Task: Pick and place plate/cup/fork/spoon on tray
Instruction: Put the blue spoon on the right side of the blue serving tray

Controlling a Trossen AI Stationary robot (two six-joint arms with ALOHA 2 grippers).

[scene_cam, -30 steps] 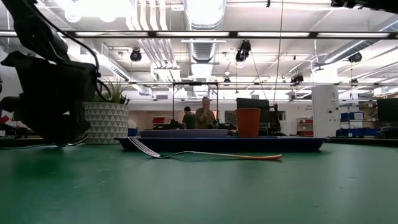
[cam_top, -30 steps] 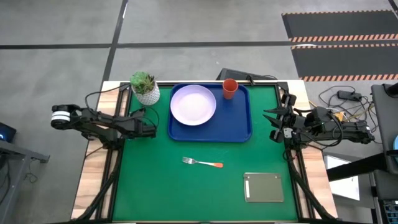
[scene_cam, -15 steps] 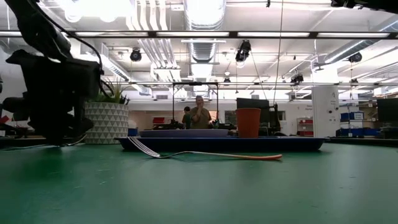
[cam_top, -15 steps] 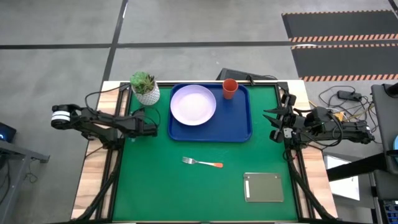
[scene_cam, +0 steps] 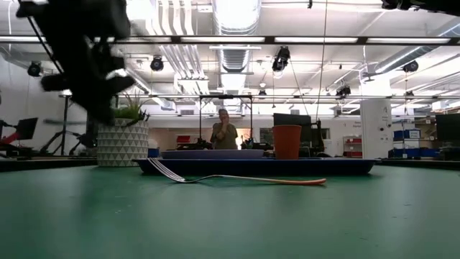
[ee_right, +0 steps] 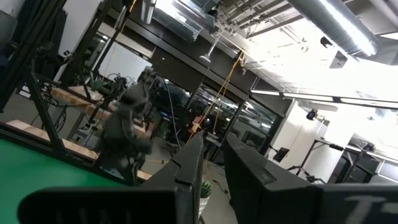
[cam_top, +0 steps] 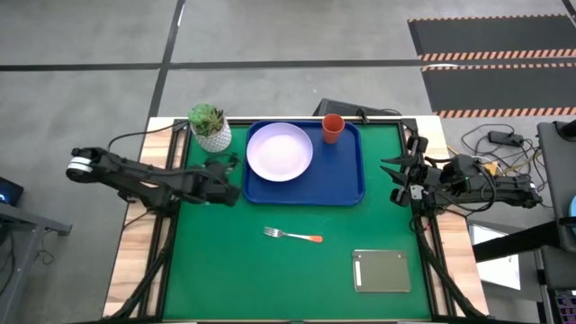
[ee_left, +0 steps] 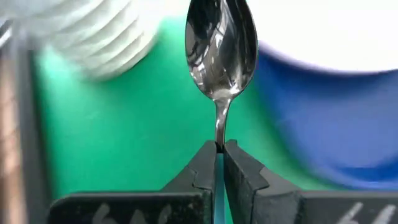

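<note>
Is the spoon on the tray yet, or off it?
Off it. The left claw is shut on the spoon, held beside the tray.

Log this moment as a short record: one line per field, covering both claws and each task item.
left claw: shut on the spoon, raised near the tray's left edge
right claw: waiting at the table's right edge, holding nothing
plate: on the tray, left half
cup: upright in the tray's far right corner
fork: on the green mat, nearer than the tray
still to place: fork, spoon
</note>
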